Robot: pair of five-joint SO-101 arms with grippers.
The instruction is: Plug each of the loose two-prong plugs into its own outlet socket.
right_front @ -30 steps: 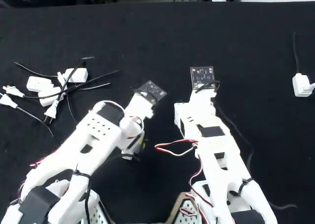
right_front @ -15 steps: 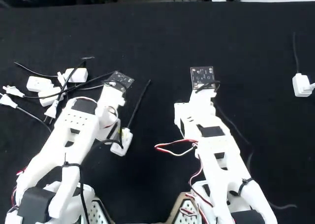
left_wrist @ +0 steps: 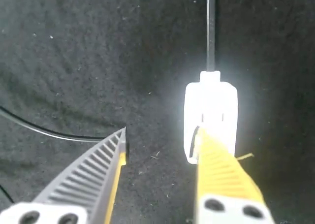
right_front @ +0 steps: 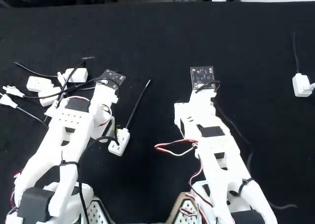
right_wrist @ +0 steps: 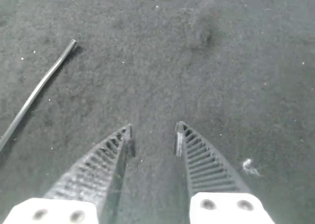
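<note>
A white outlet socket [left_wrist: 210, 113] lies on the black cloth with its black cable [left_wrist: 210, 27] running away from me. My left gripper [left_wrist: 160, 135] hangs open just above the cloth, and its yellow finger [left_wrist: 221, 170] overlaps the socket's near end. In the high view this socket [right_front: 119, 141] lies just right of the left arm [right_front: 74, 120]. Loose two-prong plugs [right_front: 8, 100] and several white sockets [right_front: 37, 82] lie tangled at the far left. My right gripper [right_wrist: 154, 135] is open over bare cloth, holding nothing.
A white socket with a cable [right_front: 301, 84] lies at the far right edge. A black cable end [right_wrist: 39, 93] crosses the cloth beside the right gripper. The right arm [right_front: 211, 135] stands mid-table. Thin black cables [right_front: 74, 88] trail from the left cluster.
The left arm has swung to the left, uncovering the white socket and its cable beside it. The right arm has not moved.
</note>
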